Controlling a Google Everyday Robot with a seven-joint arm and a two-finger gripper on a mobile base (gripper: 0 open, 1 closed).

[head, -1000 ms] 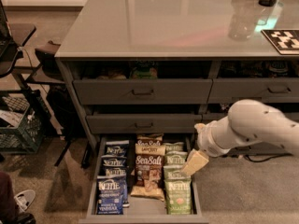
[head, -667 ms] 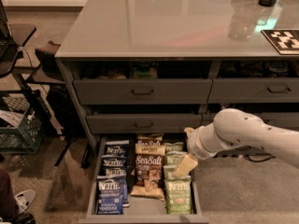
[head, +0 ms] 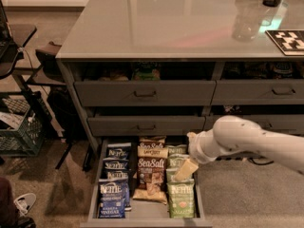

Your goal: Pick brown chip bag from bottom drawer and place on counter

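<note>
Three columns of bags fill the open drawer [head: 94,194]: blue bags [head: 114,186] on the left, the brown bag [head: 151,174] in the middle, green bags [head: 181,199] on the right. The gripper [head: 185,169] hangs over the green column at the end of the white arm [head: 247,139]; it is spread wide open. To reach well, it should likely shift toward the middle and come down centred on the brown bag, clear of the neighbours on both sides. The brown bag stands upright in the drawer, just beside the gripper, toward the blue bags.
</note>
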